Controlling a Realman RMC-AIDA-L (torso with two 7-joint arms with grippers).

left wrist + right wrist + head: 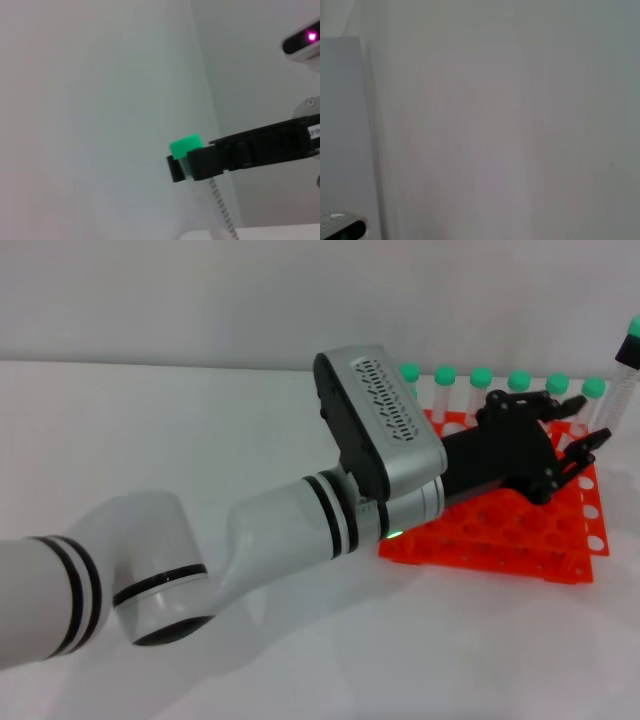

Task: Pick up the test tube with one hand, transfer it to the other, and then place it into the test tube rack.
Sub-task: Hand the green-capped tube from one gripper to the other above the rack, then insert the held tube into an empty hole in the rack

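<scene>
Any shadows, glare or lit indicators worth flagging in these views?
Head view: soft shadow on the table under the left arm; green light lit. Left wrist view: magenta light glowing beyond the test tube. Right wrist view: evenly lit blank surface.

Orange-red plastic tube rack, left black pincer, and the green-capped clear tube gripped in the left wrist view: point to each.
Orange-red plastic tube rack (480, 540): head view, front edge of the holed top tier.
Left black pincer (578, 445): head view, between its fingertips over the rack.
Green-capped clear tube (185, 146): left wrist view, on the green cap.
</scene>
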